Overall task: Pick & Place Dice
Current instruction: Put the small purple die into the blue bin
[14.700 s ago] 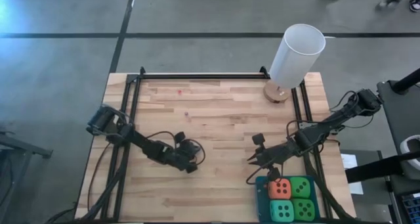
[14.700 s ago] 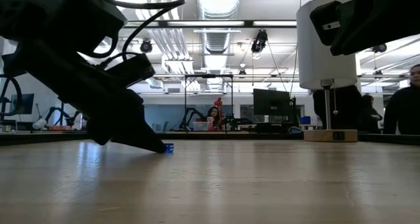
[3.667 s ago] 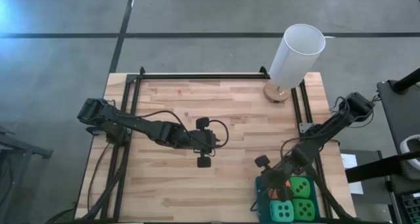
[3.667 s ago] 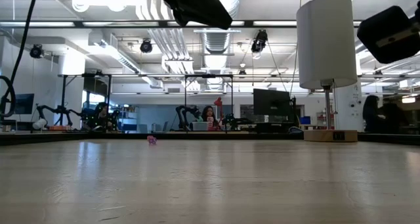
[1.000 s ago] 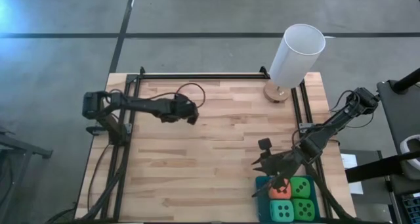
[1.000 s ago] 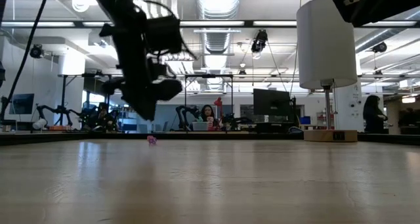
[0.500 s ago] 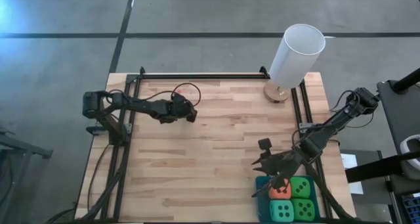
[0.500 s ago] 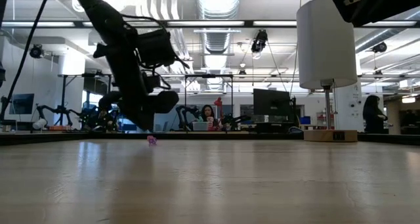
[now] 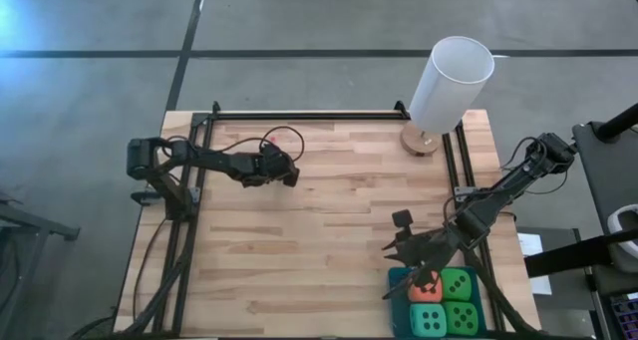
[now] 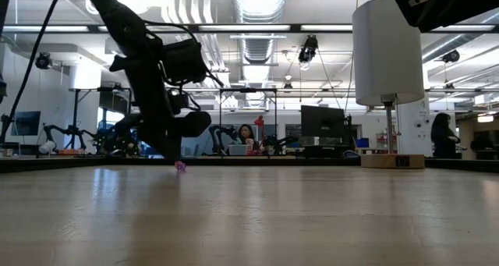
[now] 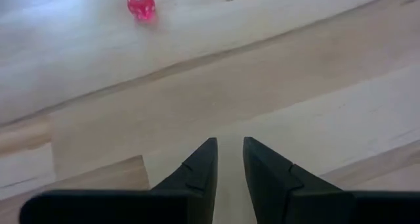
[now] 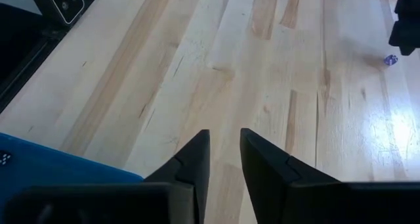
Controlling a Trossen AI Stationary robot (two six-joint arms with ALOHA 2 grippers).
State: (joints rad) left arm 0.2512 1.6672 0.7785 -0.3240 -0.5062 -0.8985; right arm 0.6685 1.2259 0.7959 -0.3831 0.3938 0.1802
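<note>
Table (image 9: pixel 339 230): pale wooden planks, dark rails along the edges. Left gripper (image 9: pixel 286 174): far-left part of the table, low over the wood; its wrist view shows the fingers (image 11: pixel 200 168) drawn close with only a slim gap, clasping nothing. Small pink die (image 9: pixel 271 138): on the wood just beyond the left gripper, apart from it; seen again at table level (image 10: pixel 181 166) and in the left wrist view (image 11: pixel 141 4). Small bluish piece (image 12: pixel 390 60): on the wood near the left gripper, too small to identify. Right gripper (image 9: pixel 399 252): near-right area, above the table at the blue tray's inner edge, fingers (image 12: pixel 190 161) likewise nearly together and empty. Blue tray (image 9: pixel 397 280): near-right corner. Dice: all four in the tray, two by two; orange-red die (image 9: pixel 426 290) and green die (image 9: pixel 458 283) behind, turquoise die (image 9: pixel 429 320) and second green die (image 9: pixel 461 318) in front. White cylinder (image 9: pixel 451 81): tall, on a wooden base at the far-right corner.
</note>
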